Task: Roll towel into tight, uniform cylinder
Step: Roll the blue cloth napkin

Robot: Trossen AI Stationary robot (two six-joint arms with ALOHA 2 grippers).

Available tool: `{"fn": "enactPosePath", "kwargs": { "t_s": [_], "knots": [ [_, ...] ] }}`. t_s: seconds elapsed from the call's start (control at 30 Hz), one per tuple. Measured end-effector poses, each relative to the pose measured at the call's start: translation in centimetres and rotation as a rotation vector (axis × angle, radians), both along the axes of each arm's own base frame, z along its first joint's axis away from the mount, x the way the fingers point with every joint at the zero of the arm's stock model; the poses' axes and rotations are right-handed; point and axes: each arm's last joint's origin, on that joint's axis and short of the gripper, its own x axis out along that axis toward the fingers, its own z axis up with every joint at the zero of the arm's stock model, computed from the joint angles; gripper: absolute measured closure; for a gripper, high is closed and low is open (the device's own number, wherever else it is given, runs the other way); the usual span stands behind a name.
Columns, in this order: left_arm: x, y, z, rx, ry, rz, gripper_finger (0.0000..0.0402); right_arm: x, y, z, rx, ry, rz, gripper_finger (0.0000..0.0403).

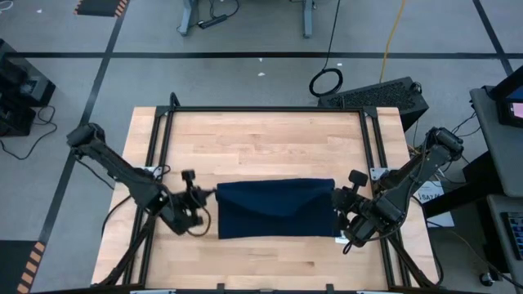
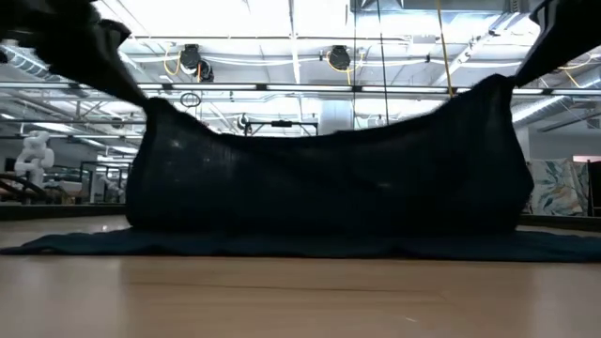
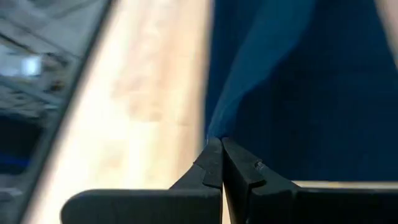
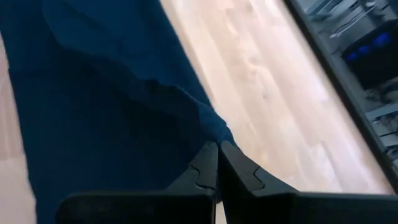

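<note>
The dark navy towel [image 1: 274, 214] lies across the middle of the wooden table [image 1: 261, 143]. One long edge is raised at both ends and sags in the middle [image 2: 319, 136], while the lower layer stays flat on the wood [image 2: 282, 246]. My left gripper [image 1: 214, 196] is shut on the towel's left corner. My right gripper [image 1: 336, 197] is shut on its right corner. Both stand above the table at the towel's ends. My left gripper pinches the towel's left corner [image 3: 214, 132] between its two shut fingers, coming slanting down from the table's left. The cloth rises to this corner [image 2: 155, 105] and hangs from it; the rest lies on the table. How many layers it holds I cannot tell. My right gripper pinches the towel's right corner [image 4: 216, 130] between its two shut fingers, slanting down from the table's right. The corner is held up [image 2: 498, 86], and the cloth falls away from it to the table. How many layers it holds I cannot tell.
A black metal frame [image 1: 261, 109] runs along the table's far, left and right sides. Bare wood shows beyond the towel [image 1: 261, 147] and in front of it [image 1: 261, 261]. Cables and equipment stand on the floor around the table.
</note>
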Motion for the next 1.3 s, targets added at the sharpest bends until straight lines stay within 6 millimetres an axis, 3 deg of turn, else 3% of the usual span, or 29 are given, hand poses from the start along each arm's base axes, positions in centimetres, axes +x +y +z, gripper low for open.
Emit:
{"fn": "enactPosePath", "kwargs": {
  "t_s": [0.3,0.5,0.87,1.3],
  "knots": [
    [-0.2,4.8,2.9,0.181,-0.110,0.192,0.0401,0.5,-0.6,0.1,-0.050,-0.013,-0.012,0.0403],
    [-0.3,6.4,3.5,0.169,-0.099,0.221,0.0401,0.6,-0.8,0.1,-0.057,-0.007,-0.010,0.0403],
    [-0.3,4.9,3.0,-0.109,-0.027,0.065,0.0401,0.5,-0.7,0.0,-0.036,0.010,-0.009,0.0403],
    [-1.0,2.4,2.7,-0.307,-0.043,-0.038,0.0402,0.5,-0.7,0.0,-0.034,0.013,-0.008,0.0403]
  ]
}}
